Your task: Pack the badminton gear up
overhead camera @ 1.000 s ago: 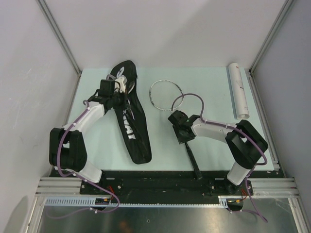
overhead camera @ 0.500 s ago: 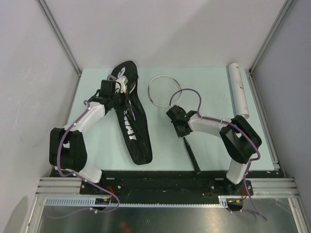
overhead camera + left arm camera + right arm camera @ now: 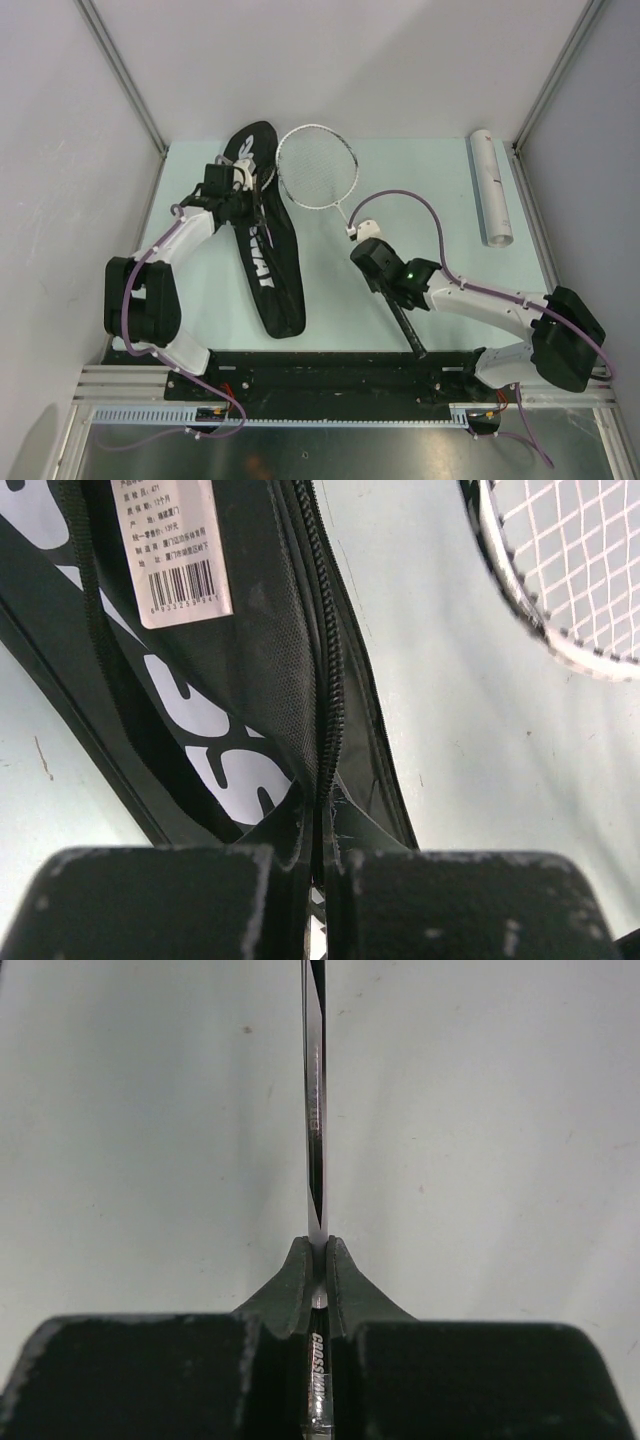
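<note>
Right jaws clamp the racket (image 3: 317,168) by its shaft, its head far ahead, with bare tabletop (image 3: 430,190) on either side. Left jaws pinch the bag (image 3: 270,280) at its zipper edge, and the racket head lies just ahead-right of them. The tube (image 3: 491,190) lies well right, along the tabletop edge.

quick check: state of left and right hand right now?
Left hand: closed on the zipper edge of the racket bag.
Right hand: closed on the shaft of the racket.

The pale green table (image 3: 330,300) carries a black racket bag (image 3: 265,262) at left and a white tube (image 3: 491,190) at right.
</note>
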Motion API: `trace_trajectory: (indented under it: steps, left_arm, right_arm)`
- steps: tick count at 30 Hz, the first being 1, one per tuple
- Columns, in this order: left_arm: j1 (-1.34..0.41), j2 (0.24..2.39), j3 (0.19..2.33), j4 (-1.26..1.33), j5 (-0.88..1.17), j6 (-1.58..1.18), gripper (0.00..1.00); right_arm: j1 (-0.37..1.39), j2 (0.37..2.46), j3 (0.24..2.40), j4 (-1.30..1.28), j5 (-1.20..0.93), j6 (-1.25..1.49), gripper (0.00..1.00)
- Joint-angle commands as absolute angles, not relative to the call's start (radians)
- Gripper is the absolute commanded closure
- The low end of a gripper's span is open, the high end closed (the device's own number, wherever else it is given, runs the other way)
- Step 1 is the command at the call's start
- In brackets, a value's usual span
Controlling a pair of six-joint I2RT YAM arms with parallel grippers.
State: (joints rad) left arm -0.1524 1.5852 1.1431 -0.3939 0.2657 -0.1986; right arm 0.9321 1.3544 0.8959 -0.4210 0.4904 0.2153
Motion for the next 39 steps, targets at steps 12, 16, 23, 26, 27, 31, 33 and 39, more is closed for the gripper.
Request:
trace_trajectory:
  steps: [12,16,23,26,27,31,33,39]
  left_arm:
    - [-0.147,1.545,1.18,-0.374,0.293,-0.209,1.0]
    - [-0.158,1.536,1.178,-0.374,0.308,-0.204,1.0]
    - [-0.244,1.517,1.164,-0.374,0.345,-0.157,1.0]
    - [-0.293,1.509,1.163,-0.374,0.347,-0.13,1.0]
    - [-0.299,1.506,1.161,-0.373,0.342,-0.129,1.0]
    - [-0.321,1.505,1.158,-0.368,0.382,-0.117,1.0]
    - [-0.337,1.514,1.16,-0.367,0.411,-0.115,1.0]
    - [-0.403,1.526,1.154,-0.367,0.557,-0.098,1.0]
  right_arm:
    - [1.095,1.436,0.893,-0.428,0.604,0.248,1.0]
    - [1.129,1.476,0.908,-0.4,0.62,0.25,1.0]
    - [1.135,1.598,1.049,-0.324,0.607,0.164,1.0]
    - [1.137,1.658,1.133,-0.31,0.559,0.143,1.0]
    - [1.14,1.667,1.147,-0.31,0.554,0.144,1.0]
    - [1.135,1.689,1.183,-0.285,0.514,0.147,1.0]
    - [1.102,1.692,1.207,-0.255,0.476,0.17,1.0]
    - [0.999,1.743,1.247,-0.086,0.344,0.176,1.0]
